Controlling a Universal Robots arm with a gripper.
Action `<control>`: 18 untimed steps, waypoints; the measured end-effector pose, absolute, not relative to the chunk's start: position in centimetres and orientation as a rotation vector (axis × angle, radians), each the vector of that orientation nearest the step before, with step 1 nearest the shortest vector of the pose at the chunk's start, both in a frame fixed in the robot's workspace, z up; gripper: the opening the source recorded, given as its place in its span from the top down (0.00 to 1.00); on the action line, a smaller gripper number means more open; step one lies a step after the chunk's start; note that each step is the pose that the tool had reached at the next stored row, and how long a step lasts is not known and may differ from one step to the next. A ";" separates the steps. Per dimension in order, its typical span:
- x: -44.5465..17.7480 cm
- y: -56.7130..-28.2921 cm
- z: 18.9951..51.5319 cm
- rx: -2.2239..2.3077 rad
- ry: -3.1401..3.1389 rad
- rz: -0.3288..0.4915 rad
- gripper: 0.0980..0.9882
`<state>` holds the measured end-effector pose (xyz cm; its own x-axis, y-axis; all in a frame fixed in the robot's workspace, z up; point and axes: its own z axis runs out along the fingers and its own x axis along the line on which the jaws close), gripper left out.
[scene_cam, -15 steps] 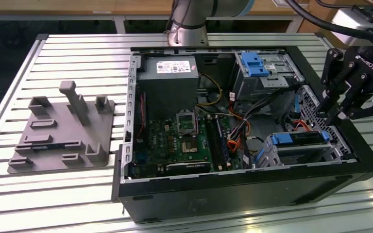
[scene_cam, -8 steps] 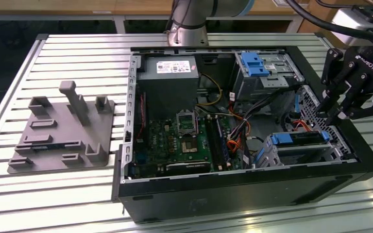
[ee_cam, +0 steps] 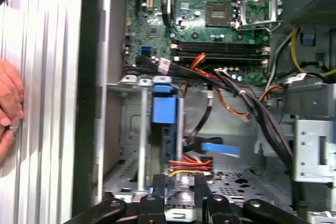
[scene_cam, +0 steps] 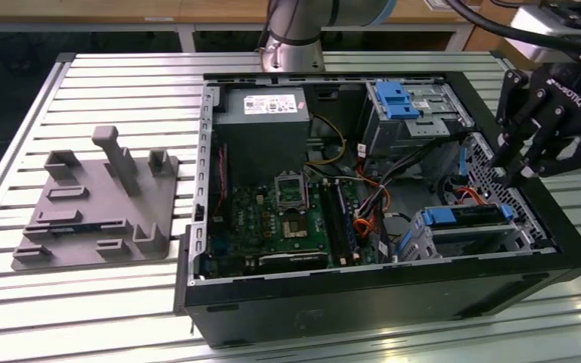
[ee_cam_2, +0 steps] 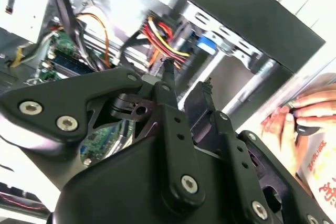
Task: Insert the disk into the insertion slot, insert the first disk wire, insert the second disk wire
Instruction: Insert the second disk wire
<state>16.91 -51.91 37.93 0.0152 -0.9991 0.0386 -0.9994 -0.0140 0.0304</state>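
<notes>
While the black gripper [scene_cam: 525, 174] hovers near the blue-framed silver disk [scene_cam: 467, 217], its fingers [ee_cam: 202, 184] stand parted, empty. Square alignment with the red-yellow wires [ee_cam: 190, 162] likely matters.

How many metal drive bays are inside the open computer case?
2. The taller bay with a blue latch, at the far side; the insertion slot holding the disk, nearer the camera. More may be hidden.

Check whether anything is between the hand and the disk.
Likely yes: in the first wrist view red and yellow wires lie just ahead of the open hand; in the exterior view they run close by the disk.
</notes>
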 end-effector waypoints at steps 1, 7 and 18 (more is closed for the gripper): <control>16.9 -51.5 37.9 2.202 -2.170 0.011 0.70; 16.9 -48.9 37.9 2.191 -2.160 0.033 0.70; 16.9 -47.2 38.4 2.175 -2.141 0.069 0.70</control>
